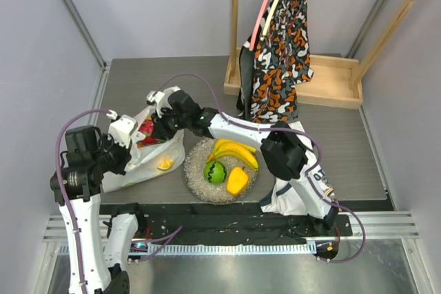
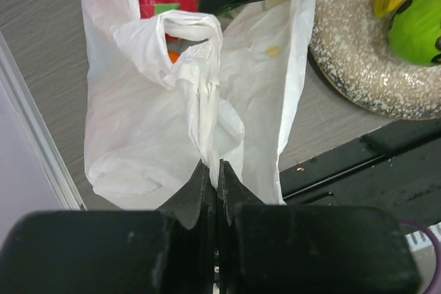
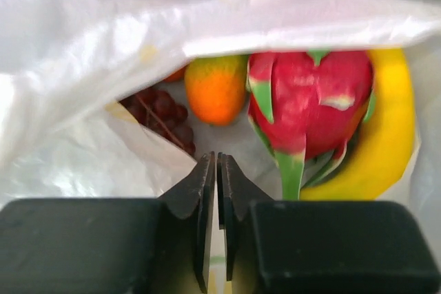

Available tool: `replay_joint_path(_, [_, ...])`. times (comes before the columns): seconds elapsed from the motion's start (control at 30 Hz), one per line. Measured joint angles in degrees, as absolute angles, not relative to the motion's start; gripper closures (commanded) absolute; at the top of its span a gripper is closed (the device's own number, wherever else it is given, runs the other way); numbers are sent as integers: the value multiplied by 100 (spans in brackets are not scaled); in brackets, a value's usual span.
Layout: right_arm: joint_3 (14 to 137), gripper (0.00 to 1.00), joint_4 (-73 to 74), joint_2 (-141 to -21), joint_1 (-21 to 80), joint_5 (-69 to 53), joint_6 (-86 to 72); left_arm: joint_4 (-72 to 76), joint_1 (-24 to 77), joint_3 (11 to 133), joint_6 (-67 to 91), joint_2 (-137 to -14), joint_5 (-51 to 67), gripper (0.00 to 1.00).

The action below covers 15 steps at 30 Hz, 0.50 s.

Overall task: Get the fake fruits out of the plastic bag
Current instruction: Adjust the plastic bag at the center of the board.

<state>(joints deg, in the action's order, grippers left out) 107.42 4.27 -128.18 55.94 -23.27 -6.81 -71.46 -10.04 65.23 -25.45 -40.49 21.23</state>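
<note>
Two arms crowd the left half of the bench (image 1: 344,142), and both are working at the plastic bag (image 1: 141,166), which lies crumpled on its side just beside the speckled dish (image 1: 196,187). That dish already carries three of the fake fruits: the bananas (image 1: 234,151), the green ball (image 1: 216,172) and the yellow pepper (image 1: 237,180). More sit inside the bag (the right wrist view looks straight into its mouth). The red fruit (image 3: 310,101) with green scales is in the middle, and a yellow banana (image 3: 389,135) curls against its right side. A mango (image 3: 217,91) is to its left, and dark grapes (image 3: 162,111) are tucked lower left under a fold of film.

Now the claws! The left claw (image 2: 212,166) is clamped on a gathered twist of the bag below its handle loop, jaws pressed together with white film running up out of them. The right claw (image 3: 217,160) is at the bag's mouth, jaws all but together with only a thin slit between them, and no fruit in them. Whether a scrap of film is caught there, I can't tell.

The step in hand looks like reaching for the next fruit, and the red one is nearest. To do it well, I'd say the left claw should lift its pinch so the mouth gapes. The right claw should spread wide before going in and straddle the red fruit across its body, not its leafy tips. It should also steer clear of loose film, so the bag isn't dragged along.
</note>
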Motion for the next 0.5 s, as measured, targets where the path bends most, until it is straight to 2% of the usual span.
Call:
replay_joint_path(0.23, [9719, 81, 346, -12890, 5920, -2947, -287, -7181, -1007, 6136, -3194, -4032, 1581, 100])
replay_joint_path(0.43, [9815, 78, 672, -12840, 5935, -3280, -176, -6991, -1011, 5795, -3400, -4038, 1208, 100])
replay_joint_path(0.5, [9929, 72, 838, -12840, 5837, -3225, -156, -6934, -1011, 5758, -3404, -4032, 1199, 100])
